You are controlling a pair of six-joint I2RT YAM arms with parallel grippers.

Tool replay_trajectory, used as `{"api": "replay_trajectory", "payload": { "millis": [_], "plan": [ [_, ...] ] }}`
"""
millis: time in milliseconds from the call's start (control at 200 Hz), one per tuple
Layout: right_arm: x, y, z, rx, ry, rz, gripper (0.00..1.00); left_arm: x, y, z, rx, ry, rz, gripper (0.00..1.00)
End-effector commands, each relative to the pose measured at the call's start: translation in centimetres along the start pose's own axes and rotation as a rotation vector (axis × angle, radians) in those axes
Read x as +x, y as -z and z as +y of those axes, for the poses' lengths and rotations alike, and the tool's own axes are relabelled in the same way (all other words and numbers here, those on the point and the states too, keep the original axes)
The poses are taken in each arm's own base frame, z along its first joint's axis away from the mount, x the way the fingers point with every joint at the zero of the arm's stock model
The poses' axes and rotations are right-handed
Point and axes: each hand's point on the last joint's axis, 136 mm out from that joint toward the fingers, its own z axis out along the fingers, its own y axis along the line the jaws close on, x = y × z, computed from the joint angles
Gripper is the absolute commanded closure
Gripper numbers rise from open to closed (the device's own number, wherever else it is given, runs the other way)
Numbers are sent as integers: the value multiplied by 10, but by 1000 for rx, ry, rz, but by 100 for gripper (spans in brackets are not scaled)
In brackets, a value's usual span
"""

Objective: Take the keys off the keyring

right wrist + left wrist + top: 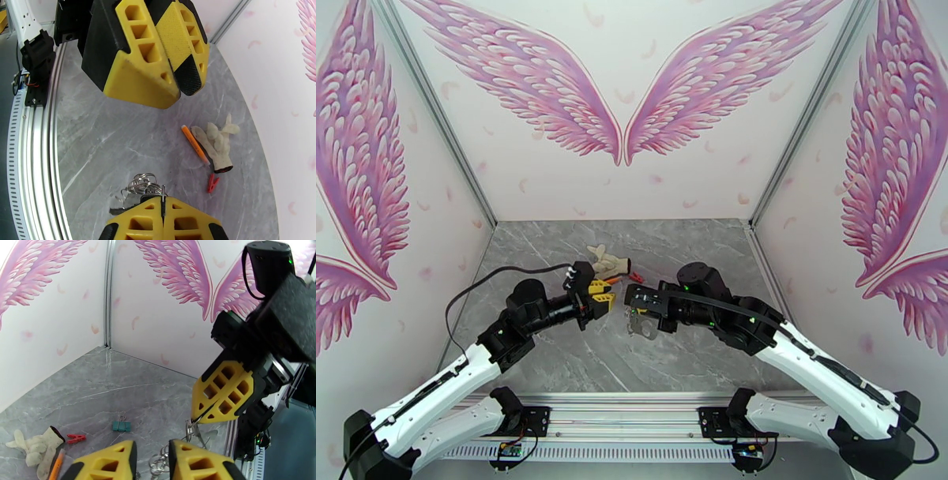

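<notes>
My right gripper (162, 203) is shut on a bunch of silver rings (142, 182) with small grey keys (121, 197) hanging from it, lifted above the marble table (553, 355). In the left wrist view the right gripper (196, 420) pinches the bunch at its tip and the keys (197, 435) dangle below. The keyring, a dark oval loop, is hidden; a dark bit at the right fingertips could be part of it, I cannot tell. My left gripper (610, 296) faces the right one a short way off, jaws apart and holding nothing. More rings (158, 462) show beyond its gap.
At the back of the table lie a cream glove (215, 144), an orange pen (194, 144) and a red clip (213, 182). A teal binder clip (119, 425) sits nearby. The aluminium rail (632, 426) runs along the near edge, with walls on three sides.
</notes>
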Motion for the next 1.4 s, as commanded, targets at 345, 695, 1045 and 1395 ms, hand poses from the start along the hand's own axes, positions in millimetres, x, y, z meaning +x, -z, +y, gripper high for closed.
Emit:
{"api": "replay_trajectory", "payload": {
  "millis": [345, 695, 1045, 1395],
  "plan": [
    [-25, 22, 10, -195, -130, -173, 100, 21, -17, -42, 181, -333, 58, 55],
    [-28, 26, 11, -235, -149, -205, 100, 16, -30, -40, 198, -400, 66, 52],
    [-39, 34, 12, -262, -158, -245, 100, 17, -36, -50, 271, -422, 93, 55],
    [-38, 34, 11, -257, -168, -238, 100, 18, -36, -53, 289, -388, 69, 67]
  ]
}}
